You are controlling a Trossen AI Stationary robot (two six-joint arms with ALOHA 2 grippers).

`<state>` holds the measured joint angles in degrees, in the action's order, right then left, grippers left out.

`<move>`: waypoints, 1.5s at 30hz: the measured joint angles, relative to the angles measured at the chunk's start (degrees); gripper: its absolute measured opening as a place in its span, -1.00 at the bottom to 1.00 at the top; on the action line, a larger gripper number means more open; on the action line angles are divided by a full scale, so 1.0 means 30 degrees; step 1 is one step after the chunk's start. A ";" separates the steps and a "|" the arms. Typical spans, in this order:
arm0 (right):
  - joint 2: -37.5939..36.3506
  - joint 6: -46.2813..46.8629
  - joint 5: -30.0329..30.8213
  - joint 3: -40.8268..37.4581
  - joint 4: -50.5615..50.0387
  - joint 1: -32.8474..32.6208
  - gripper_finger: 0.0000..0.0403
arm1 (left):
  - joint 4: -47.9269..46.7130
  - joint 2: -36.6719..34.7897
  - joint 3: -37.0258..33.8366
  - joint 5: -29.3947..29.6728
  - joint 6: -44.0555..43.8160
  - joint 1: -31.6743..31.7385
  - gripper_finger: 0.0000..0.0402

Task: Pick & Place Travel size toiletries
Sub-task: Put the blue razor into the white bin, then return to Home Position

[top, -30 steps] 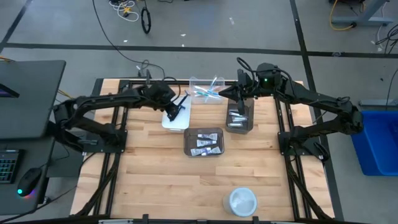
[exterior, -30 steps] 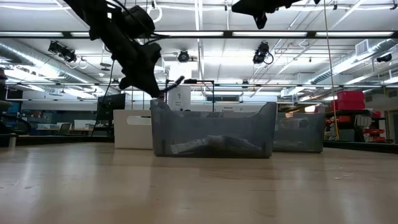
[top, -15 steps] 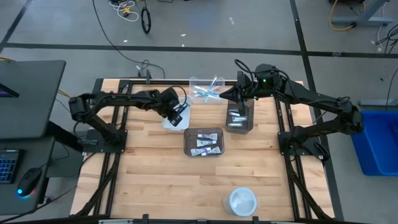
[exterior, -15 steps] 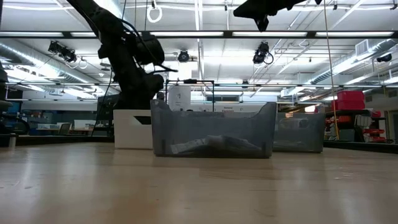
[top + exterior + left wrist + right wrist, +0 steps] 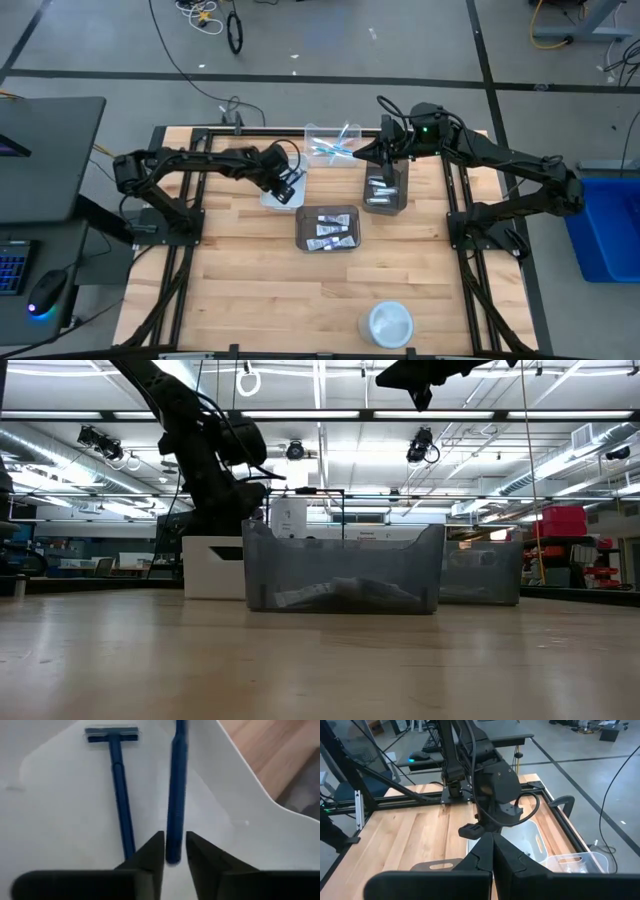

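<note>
The left gripper [image 5: 174, 851] is down inside the white bin [image 5: 283, 190], fingers slightly open around a blue razor handle [image 5: 175, 795]; a second blue razor [image 5: 118, 785] lies just beside it. The right gripper [image 5: 493, 851] hangs above the far dark grey bin [image 5: 385, 189], fingers pressed together, holding nothing.

I am working in a robotics lab or workshop hall: grey concrete floor [image 5: 330, 40] with loose cables [image 5: 190, 60], a butcher-block tabletop [image 5: 260, 290] on a black frame, exposed ceiling ducts [image 5: 540, 465], fluorescent strip lights [image 5: 330, 415], and a keyboard [image 5: 12, 265] and mouse [image 5: 45, 292] alongside.
</note>
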<state>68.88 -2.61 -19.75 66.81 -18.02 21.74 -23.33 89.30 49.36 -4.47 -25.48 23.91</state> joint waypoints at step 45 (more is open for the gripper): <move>-0.4267 -0.1450 0.0714 -0.0007 -0.1861 0.0029 -0.99 | 0.7999 -1.0314 -0.0398 0.2142 0.5617 -0.4814 -0.98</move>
<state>56.08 -6.96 -17.61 66.78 -23.60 21.82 0.67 58.35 48.17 1.95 -8.63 9.46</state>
